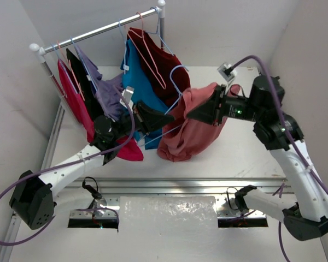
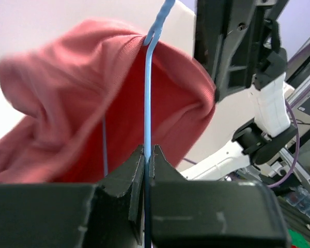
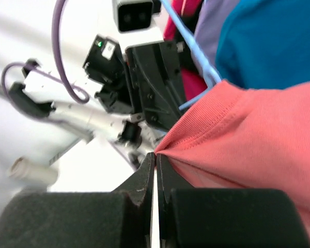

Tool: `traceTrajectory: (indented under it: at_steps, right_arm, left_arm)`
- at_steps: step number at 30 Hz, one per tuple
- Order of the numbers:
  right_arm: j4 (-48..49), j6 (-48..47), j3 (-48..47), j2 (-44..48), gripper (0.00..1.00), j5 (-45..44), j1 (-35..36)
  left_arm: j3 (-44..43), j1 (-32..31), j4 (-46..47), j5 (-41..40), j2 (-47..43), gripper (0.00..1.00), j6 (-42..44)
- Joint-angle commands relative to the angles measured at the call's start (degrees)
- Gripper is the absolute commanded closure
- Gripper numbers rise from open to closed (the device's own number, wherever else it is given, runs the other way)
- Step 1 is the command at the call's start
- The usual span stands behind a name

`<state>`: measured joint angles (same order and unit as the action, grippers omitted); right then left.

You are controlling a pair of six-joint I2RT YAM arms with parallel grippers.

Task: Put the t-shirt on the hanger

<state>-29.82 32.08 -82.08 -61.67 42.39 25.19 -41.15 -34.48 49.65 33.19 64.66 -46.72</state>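
Beside the rack (image 1: 98,31), left pincer (image 2: 149,152) clamps wire hanger (image 2: 148,93), right pincer (image 3: 155,157) pinches ribbed t-shirt (image 3: 258,139).

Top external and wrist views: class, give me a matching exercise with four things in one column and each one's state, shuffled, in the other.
Column one:
1 left hand
2 right hand
3 maroon shirt
4 t-shirt

Column two:
A on a pink-red hanger at the rail
B shut on the t-shirt's edge
C salmon, partly over the hanger
D shut on the hanger's wire

Pairs: 1-D, 2-B, 3-A, 4-C
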Motion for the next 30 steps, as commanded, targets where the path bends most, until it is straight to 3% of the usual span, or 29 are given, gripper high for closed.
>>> traceTrajectory:
  at_steps: [1, 3, 4, 6, 9, 12, 14, 17, 21, 22, 23, 26, 27, 30]
  right_arm:
    - [10.1, 6.5, 9.0, -2.4, 1.0, 10.5, 1.2]
    - [13.7, 7.6, 13.2, -2.8, 1.0, 11.3, 7.2]
    - [12.8, 5.3, 12.8, -3.3, 1.0, 10.5, 12.8]
    - [11.5, 3.5, 10.4, -4.7, 1.0, 7.6, 16.7]
    - [11.3, 3.3, 9.8, -4.2, 1.0, 3.1, 18.0]
    - [8.5, 2.6, 11.3, -3.1, 1.0, -7.3, 18.0]
    - [8.5, 2.6, 13.3, -1.7, 0.74, -9.7, 18.0]
    - [7.6, 0.7, 13.6, 0.3, 0.72, -12.5, 18.0]
    - [2.9, -5.8, 11.6, 3.0, 0.71, -25.5, 17.6]
    - [2.5, -7.2, 11.1, 4.7, 0.53, -27.6, 17.6]
    - [2.1, -8.9, 11.0, 5.7, 0.45, -30.0, 17.6]
    - [2.0, -15.5, 12.4, 9.7, 0.29, -41.4, 17.7]
    - [2.6, -19.7, 13.2, 11.2, 0.28, -43.3, 17.6]
    - [0.0, -27.1, 11.3, 11.3, 0.17, -43.5, 17.6]
  left_arm:
    - [3.8, -0.7, 12.0, -4.6, -1.8, 1.0, 0.2]
    - [5.0, -0.7, 10.9, -8.5, -1.7, 1.0, 1.8]
    - [4.9, -0.7, 10.7, -8.9, -1.3, 1.0, 2.2]
    - [4.2, -0.7, 11.1, -9.2, 0.0, 1.0, 2.2]
    - [4.7, -0.7, 11.6, -9.4, -0.6, 1.0, 2.1]
    - [6.6, -0.7, 9.5, -11.2, -4.6, 1.0, 3.6]
    - [8.3, -0.7, 5.9, -11.3, -6.9, 1.0, 6.4]
    - [12.0, -0.7, 4.1, -10.5, -12.9, 1.0, 9.5]
    - [16.5, -0.7, 3.5, -10.2, -17.2, 1.0, 12.0]
    - [17.6, -0.7, 2.7, -9.9, -18.3, 1.0, 12.4]
    - [18.1, -0.7, 2.4, -9.6, -18.9, 1.0, 12.8]
    - [20.6, -0.7, 1.7, -8.8, -21.1, 1.0, 13.7]
    - [21.5, -0.7, 1.1, -8.9, -22.3, 1.0, 14.1]
    - [22.5, -0.7, -0.3, -9.4, -23.7, 1.0, 15.0]
